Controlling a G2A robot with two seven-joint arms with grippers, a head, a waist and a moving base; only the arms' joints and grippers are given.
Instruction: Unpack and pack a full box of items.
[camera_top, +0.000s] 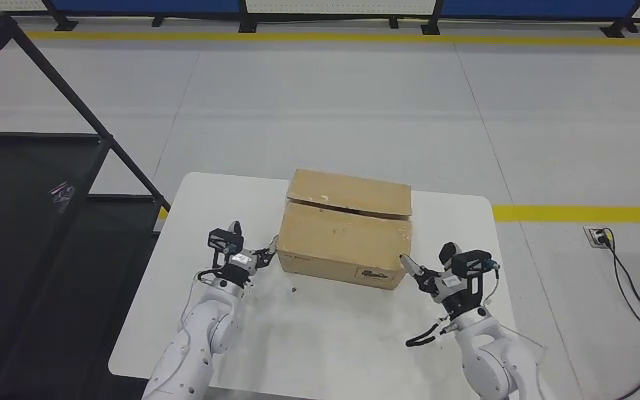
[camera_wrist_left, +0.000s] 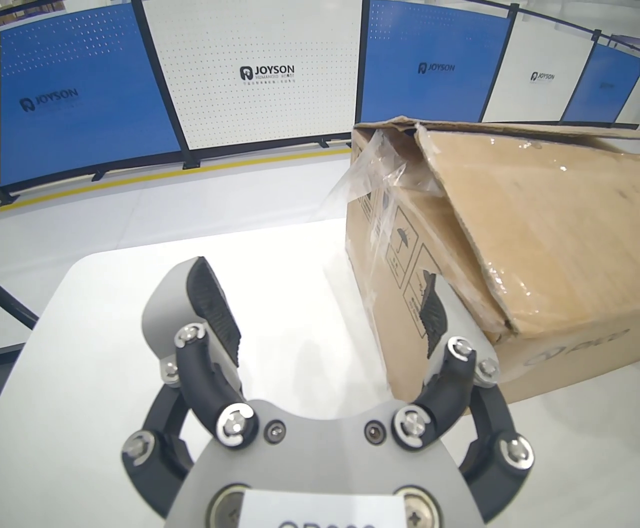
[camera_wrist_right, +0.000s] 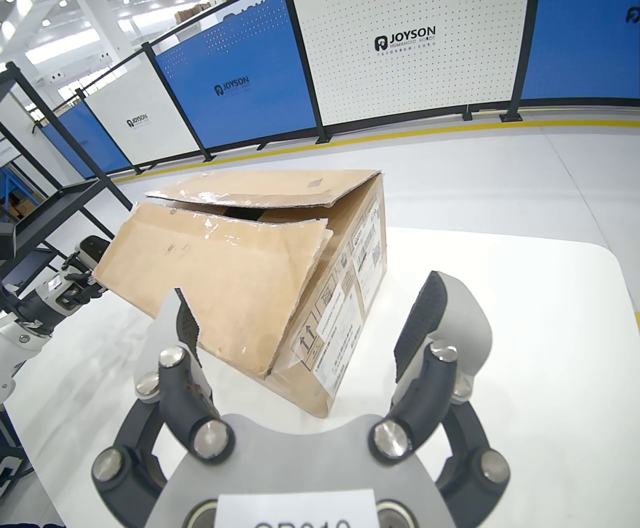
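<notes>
Our left claw (camera_wrist_left: 315, 280) stands wide and holds nothing, one pad just beside the end wall of the cardboard box (camera_top: 345, 235); we cannot tell whether it touches. Our right claw (camera_top: 425, 254) is also spread wide and empty, close to the box's lower right corner in the top view. The box sits in the middle of that frame, on the far half of the white surface (camera_top: 330, 330). Both top flaps are down but unsealed, with a dark gap between them. The near flap (camera_wrist_right: 215, 265) is ragged at its end, and loose clear tape (camera_wrist_left: 370, 170) hangs off one corner. We judge unpacking not yet begun, with the flaps first to be lifted. The risks we see: a claw that meets the wall instead of a flap edge would shove the box toward the far rim; the torn flap could rip further under a hard pull; and the dangling tape could cling to a pad and drag the box along.
</notes>
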